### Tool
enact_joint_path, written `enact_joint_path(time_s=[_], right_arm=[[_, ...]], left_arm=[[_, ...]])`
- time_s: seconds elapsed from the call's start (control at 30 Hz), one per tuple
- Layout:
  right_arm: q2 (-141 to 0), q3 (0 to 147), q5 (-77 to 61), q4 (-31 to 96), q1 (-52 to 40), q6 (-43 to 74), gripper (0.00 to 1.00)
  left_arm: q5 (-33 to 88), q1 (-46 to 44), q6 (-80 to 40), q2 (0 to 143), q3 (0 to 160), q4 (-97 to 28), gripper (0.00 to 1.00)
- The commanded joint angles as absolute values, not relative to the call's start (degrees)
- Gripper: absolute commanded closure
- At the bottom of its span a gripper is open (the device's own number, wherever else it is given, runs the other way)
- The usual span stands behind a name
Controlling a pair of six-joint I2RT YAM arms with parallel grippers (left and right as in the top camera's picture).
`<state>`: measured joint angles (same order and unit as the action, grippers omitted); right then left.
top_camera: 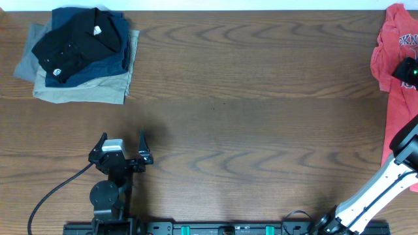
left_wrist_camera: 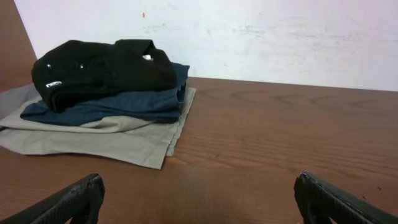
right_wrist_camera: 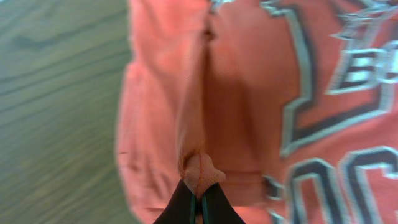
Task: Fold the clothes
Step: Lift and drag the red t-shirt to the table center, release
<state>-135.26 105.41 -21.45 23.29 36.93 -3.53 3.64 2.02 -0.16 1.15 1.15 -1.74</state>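
The clothes, a coral-red T-shirt (top_camera: 396, 46) with dark blue white-edged lettering, lie crumpled at the table's far right edge. My right gripper (top_camera: 406, 70) sits on top of the shirt. In the right wrist view the right gripper (right_wrist_camera: 200, 186) is shut on a pinched ridge of the red T-shirt (right_wrist_camera: 249, 93), with a nub of cloth bulging out above the black fingers. My left gripper (top_camera: 123, 147) is held up at the front left, far from the shirt. Seen from the left wrist, the left gripper (left_wrist_camera: 198, 194) stands wide open over bare wood.
A stack of folded garments, black (top_camera: 78, 39) and navy on top of khaki and grey (top_camera: 85, 88), sits at the back left corner, also visible as a pile (left_wrist_camera: 106, 93) ahead of the left gripper. A black cable (top_camera: 52, 192) trails from the left arm.
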Motion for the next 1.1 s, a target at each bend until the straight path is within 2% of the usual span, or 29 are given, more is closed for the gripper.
enact_joint_path(time_s=[0.0, 0.13, 0.33, 0.83, 1.07], right_arm=[[-132.00, 106.56, -29.56, 23.88, 35.03, -3.25, 0.99], [-128.09, 106.56, -33.47, 24.71, 31.53, -3.25, 0.99], [-123.46, 106.56, -35.44, 27.66, 21.08, -3.25, 0.99], [-123.24, 106.41, -35.40, 34.44, -18.00, -2.17, 0.99], [-123.26, 106.39, -35.38, 38.04, -33.17, 0.25, 0.99]], left_arm=[[3.81, 1.67, -0.25, 1.08, 0.23, -3.77, 0.02], [3.81, 1.67, -0.25, 1.08, 0.23, -3.77, 0.02], [3.81, 1.67, -0.25, 1.08, 0.23, -3.77, 0.02], [3.81, 1.67, -0.25, 1.08, 0.23, -3.79, 0.02], [3.81, 1.67, -0.25, 1.10, 0.23, -3.77, 0.02]])
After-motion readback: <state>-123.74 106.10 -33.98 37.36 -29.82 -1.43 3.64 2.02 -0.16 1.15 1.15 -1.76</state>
